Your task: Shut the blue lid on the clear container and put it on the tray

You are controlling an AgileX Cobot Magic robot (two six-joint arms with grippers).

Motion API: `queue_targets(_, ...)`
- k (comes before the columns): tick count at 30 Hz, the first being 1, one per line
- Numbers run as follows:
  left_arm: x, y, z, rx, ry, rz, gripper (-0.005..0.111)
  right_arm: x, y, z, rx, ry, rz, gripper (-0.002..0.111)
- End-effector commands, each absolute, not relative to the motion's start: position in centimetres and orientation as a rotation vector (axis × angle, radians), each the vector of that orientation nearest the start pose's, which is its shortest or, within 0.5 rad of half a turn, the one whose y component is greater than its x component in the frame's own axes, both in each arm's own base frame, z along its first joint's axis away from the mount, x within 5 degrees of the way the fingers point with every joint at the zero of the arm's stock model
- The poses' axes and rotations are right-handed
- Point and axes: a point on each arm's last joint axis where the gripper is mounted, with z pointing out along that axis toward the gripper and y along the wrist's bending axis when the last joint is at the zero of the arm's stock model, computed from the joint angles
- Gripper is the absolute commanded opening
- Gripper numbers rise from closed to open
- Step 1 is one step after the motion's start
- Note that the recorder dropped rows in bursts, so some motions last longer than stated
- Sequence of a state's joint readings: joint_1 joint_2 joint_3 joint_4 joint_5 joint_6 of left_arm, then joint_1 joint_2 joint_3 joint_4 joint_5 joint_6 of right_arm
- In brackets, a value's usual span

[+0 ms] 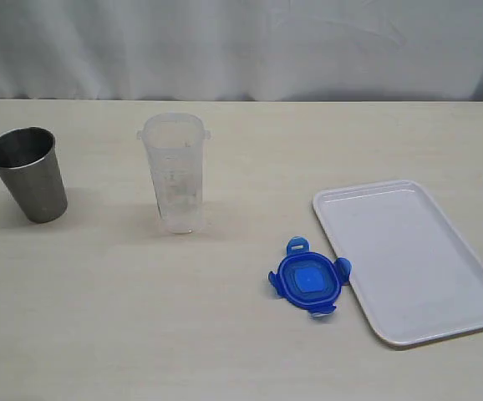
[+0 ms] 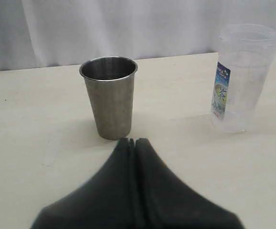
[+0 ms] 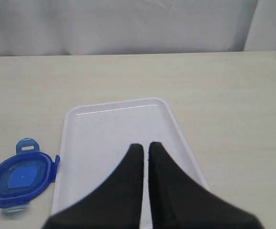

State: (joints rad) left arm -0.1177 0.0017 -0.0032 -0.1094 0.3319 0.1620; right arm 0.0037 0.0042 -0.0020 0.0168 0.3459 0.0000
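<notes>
The small bright blue plastic lid with four snap flaps (image 1: 308, 280) lies flat on the pale wood-grain tabletop (image 1: 141, 334), off the container, with one flap right at the rim of the flat white rectangular plastic tray (image 1: 409, 251). Whether the flap touches the rim cannot be told. The tray lies just beside the lid, on its right in the exterior view, and carries nothing.

The tall, tapered, clear plastic container (image 1: 176, 175) stands upright with its mouth open, well apart from the lid and farther back on the tabletop. The left wrist view shows a coloured label on its side. To its left in the exterior view, apart from it, a grey stainless steel cup (image 1: 28, 173) stands upright. A white cloth backdrop (image 1: 241, 42) hangs behind the tabletop.

The left pincer (image 2: 132, 140) has its dark fingers pressed together, holding nothing, and points toward the steel cup. The right pincer (image 3: 145, 144) is closed to a thin slit, empty, and hangs over the tray.
</notes>
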Motion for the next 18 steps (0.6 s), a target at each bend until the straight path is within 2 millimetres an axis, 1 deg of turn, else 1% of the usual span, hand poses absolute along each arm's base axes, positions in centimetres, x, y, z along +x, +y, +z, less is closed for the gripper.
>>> queue_targets(1, 5.4, -0.7, 18.5, 0.251, 1.775, 0.028, 0.000, 5.3, 0.1, 18.2, 0.010, 1.830, 0.023, 0.005)
queue_targets(6, 5.4, -0.4, 18.7, 0.329, 1.748, 0.143, 0.000, 5.3, 0.1, 18.2, 0.010, 1.830, 0.023, 0.005)
queue_targets(8, 5.5, -0.4, 19.2, 0.333, 1.691, 0.156, 0.000, 5.3, 0.1, 18.2, 0.010, 1.830, 0.023, 0.005)
queue_targets(9, 5.6, -0.5, 19.6, 0.319, 1.646, 0.143, 0.000, 5.3, 0.1, 18.2, 0.010, 1.830, 0.023, 0.005)
queue_targets(11, 5.6, -0.7, 20.7, 0.192, 1.541, 0.009, 0.000, 5.3, 0.1, 18.2, 0.010, 1.830, 0.023, 0.005)
queue_targets(12, 5.6, -0.7, 21.2, 0.152, 1.484, -0.025, 0.000, 5.3, 0.1, 18.2, 0.010, 1.830, 0.023, 0.005)
queue_targets(14, 5.4, -0.6, 22.6, 0.132, 1.333, -0.015, 0.000, 5.3, 0.1, 18.2, 0.010, 1.830, 0.023, 0.005)
queue_targets(16, 5.1, -0.4, 23.7, 0.077, 1.216, -0.060, 0.000, 5.3, 0.1, 18.2, 0.010, 1.830, 0.023, 0.005)
queue_targets(18, 4.8, -0.2, 24.4, -0.031, 1.129, -0.187, 0.000, 5.3, 0.1, 18.2, 0.010, 1.830, 0.023, 0.005)
